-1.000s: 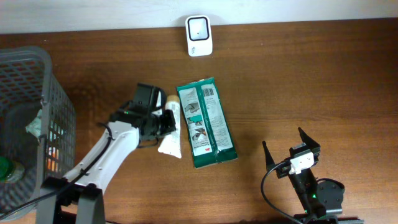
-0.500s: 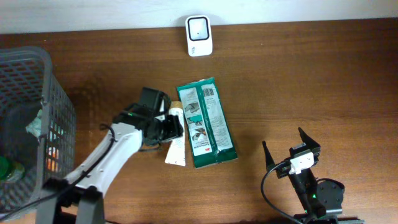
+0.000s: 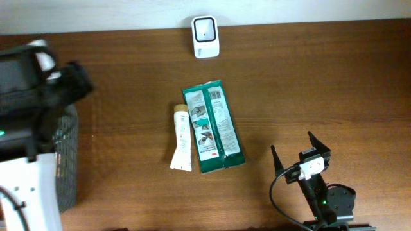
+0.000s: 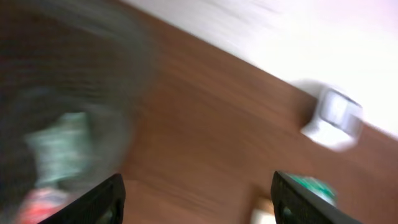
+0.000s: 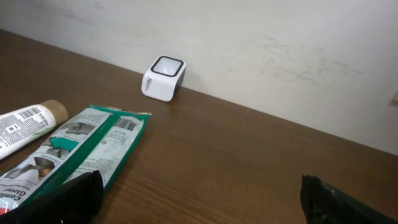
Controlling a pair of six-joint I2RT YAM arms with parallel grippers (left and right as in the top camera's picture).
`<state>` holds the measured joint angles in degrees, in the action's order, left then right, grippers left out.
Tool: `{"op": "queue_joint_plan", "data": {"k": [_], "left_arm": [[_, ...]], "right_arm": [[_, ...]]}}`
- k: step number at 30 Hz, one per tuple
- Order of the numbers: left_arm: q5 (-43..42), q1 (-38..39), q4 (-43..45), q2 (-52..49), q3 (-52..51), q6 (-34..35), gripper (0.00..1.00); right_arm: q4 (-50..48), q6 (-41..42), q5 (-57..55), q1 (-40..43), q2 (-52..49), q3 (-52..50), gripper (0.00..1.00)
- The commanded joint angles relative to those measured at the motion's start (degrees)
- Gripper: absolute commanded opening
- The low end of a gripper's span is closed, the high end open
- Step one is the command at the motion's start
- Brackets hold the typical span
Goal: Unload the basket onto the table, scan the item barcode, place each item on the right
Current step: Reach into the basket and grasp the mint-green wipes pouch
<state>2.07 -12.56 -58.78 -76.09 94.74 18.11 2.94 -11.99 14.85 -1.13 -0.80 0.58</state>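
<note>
Tube (image 3: 182, 138): flat on desk (image 3: 308, 77), frame centre, touching green packet (image 3: 213, 126). Scanner (image 3: 205, 28): top centre. Left claw (image 4: 198, 186): wide, empty. Right claw (image 3: 292, 146): wide, empty, lower right. Step: likely between items. Next: grasp item, turn barcode to scanner

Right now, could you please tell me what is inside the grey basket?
The blurred left wrist view shows a pale green item and a reddish patch in the basket. From overhead, the left arm covers most of it, so the rest is hidden.
</note>
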Motion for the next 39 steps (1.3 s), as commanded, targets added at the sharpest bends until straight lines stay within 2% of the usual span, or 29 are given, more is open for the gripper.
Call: {"op": "queue_joint_plan", "data": {"k": [1, 7, 11, 16, 20, 25, 29, 33, 36, 38, 39], "left_arm": [[4.8, -12.1, -0.5, -1.7, -0.6, -0.9, 0.73], [2.6, -24.3, 0.0, -6.6, -3.2, -0.9, 0.73], [2.3, -27.1, 0.5, -13.7, -4.0, -2.3, 0.72], [-3.5, -28.4, 2.8, -23.8, -4.0, -5.9, 0.69], [-4.2, -28.4, 5.3, -30.5, -5.7, -7.3, 0.67], [-4.2, -28.4, 14.4, -32.4, -14.3, -7.6, 0.66], [-4.2, -28.5, 23.7, -32.6, -21.0, -10.3, 0.66], [-4.2, -28.5, 29.4, -33.1, -24.7, -10.3, 0.67], [-4.3, -28.5, 30.4, -34.6, -25.2, -10.3, 0.66], [-4.3, -28.5, 30.2, -35.8, -25.2, -10.3, 0.58], [-4.3, -28.5, 30.0, -36.5, -25.2, -10.3, 0.5]], "right_arm": [[0.3, 0.2, -0.3, -0.4, 0.5, -0.3, 0.99], [0.3, 0.2, -0.3, -0.4, 0.5, -0.3, 0.98], [0.3, 0.2, -0.3, -0.4, 0.5, -0.3, 0.98], [0.3, 0.2, -0.3, -0.4, 0.5, -0.3, 0.98], [0.3, 0.2, -0.3, -0.4, 0.5, -0.3, 0.98], [0.3, 0.2, -0.3, -0.4, 0.5, -0.3, 0.99], [0.3, 0.2, -0.3, -0.4, 0.5, -0.3, 0.98], [0.3, 0.2, -0.3, -0.4, 0.5, -0.3, 0.99], [0.3, 0.2, -0.3, -0.4, 0.5, -0.3, 0.98], [0.3, 0.2, -0.3, -0.4, 0.5, -0.3, 0.98], [0.3, 0.2, -0.3, -0.4, 0.5, -0.3, 0.98]]}}
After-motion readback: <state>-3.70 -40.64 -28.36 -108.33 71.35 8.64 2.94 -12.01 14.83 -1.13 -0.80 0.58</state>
